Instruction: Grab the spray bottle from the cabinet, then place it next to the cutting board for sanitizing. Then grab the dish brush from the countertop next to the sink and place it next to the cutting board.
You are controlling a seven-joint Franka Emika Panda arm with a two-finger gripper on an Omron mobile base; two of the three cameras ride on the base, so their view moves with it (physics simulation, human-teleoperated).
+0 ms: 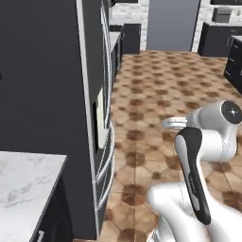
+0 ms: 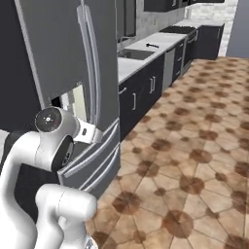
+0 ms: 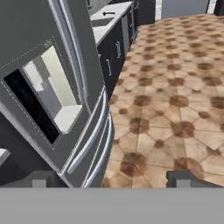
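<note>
The gripper stands wide open and empty in the hand view, its two dark finger tips rising at the bottom edge, one at lower left and one at lower right, with nothing between them. It looks across a tall dark grey refrigerator with long curved bar handles, which takes up the left half of that frame, and brown tiled floor on the right. The dish brush is a thin black sliver on the countertop in the upper middle of the right base view, just beyond the sink, well apart from the arm; the hand view shows it too, at its top edge. A corner of white marble counter sits at the lower left of the left base view. No spray bottle or cutting board can be made out. With the hand empty and the brush still by the sink, the robot is probably travelling between stations. The next move calls for closing the distance along the counter run, then lowering the open jaws over the slim handle.
</note>
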